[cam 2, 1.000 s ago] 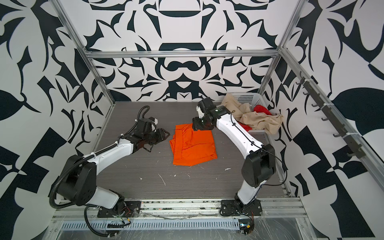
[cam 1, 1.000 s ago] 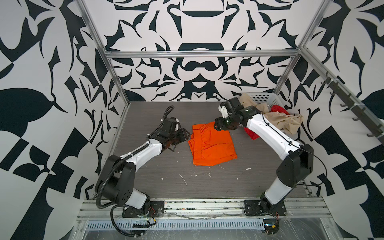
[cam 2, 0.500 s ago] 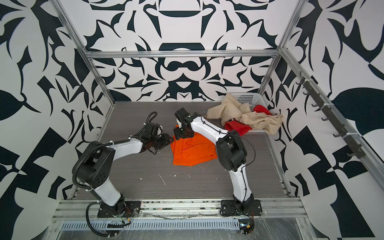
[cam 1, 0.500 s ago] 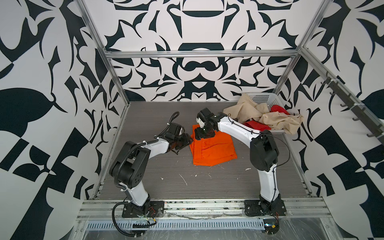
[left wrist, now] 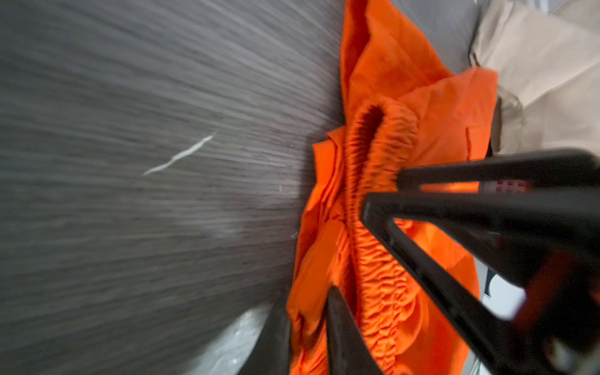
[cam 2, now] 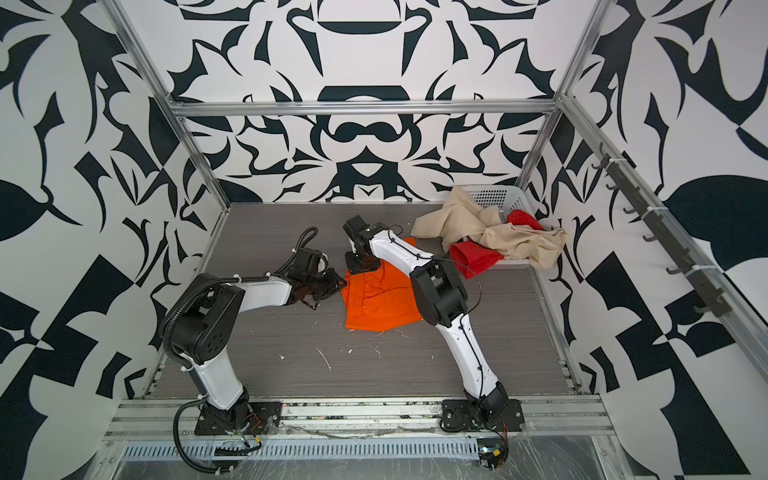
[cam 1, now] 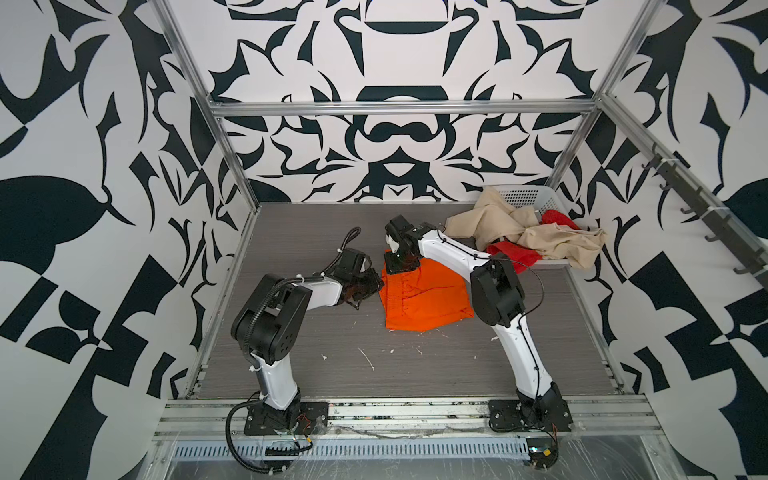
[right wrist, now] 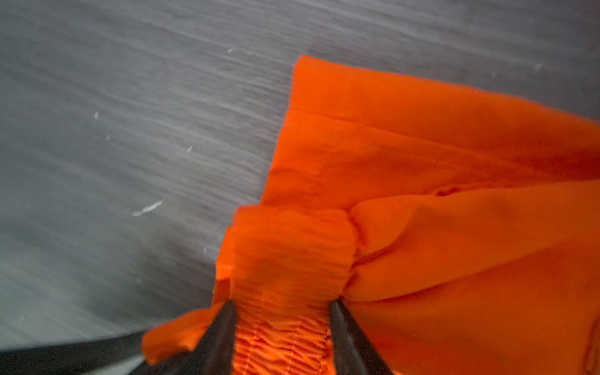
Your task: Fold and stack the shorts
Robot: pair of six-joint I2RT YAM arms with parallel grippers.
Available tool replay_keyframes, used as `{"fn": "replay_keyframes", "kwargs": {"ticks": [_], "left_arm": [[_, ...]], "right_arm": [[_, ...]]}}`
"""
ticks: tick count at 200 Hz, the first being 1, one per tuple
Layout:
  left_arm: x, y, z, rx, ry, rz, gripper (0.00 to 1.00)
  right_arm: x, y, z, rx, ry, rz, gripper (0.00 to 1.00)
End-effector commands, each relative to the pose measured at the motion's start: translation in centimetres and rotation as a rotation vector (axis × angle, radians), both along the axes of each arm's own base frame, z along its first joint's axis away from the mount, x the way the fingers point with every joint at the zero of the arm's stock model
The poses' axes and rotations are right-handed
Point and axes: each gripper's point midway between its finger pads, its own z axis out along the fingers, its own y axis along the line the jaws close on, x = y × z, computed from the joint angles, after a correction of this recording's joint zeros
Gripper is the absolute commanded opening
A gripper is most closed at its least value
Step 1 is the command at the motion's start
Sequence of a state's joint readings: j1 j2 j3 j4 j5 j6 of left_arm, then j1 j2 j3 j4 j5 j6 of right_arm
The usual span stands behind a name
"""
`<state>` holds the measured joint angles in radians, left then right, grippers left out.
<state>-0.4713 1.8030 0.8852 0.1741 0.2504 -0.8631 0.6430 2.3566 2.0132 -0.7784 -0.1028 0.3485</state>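
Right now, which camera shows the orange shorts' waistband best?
The left wrist view: the waistband shows big, clear ruffles. The right wrist view shows a blurry bit between the jaws; in both top views it is a tiny edge.

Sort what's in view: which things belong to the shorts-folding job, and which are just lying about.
Job:
- orange shorts, waistband between the closing fingers of the left end effector and right end effector
- beige shorts
- red shorts

Lying about:
- white basket under the beige and red pairs
- white scraps on the table
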Motion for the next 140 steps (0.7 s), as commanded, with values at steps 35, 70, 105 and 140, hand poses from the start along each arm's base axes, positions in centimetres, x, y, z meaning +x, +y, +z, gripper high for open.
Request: {"fn": "replay_keyframes", "kwargs": {"ticks": [35,70,105,140], "left_arm": [[0.0,0.1,0.1,0.005,-0.024,-0.012,0.11],[0.6,-0.3,0.9,-0.001,-0.059,-0.029,0.10],[1.7,-1.3,3.8,-0.020,-0.173,-0.093,0.11],[3.1,-2.0,6.0,-0.015,-0.265,-0.124,0.13]], "right_arm": [[0.9,0.5,2.3,0.024,-0.051,0.002,0.05],[0.6,0.9,4.1,0.061,-0.070,0.022,0.02],[-0.8,1.4,4.4,0.125,-0.038,0.035,0.02],[-1.8,1.1,4.1,0.146,-0.012,0.014,0.02]]}}
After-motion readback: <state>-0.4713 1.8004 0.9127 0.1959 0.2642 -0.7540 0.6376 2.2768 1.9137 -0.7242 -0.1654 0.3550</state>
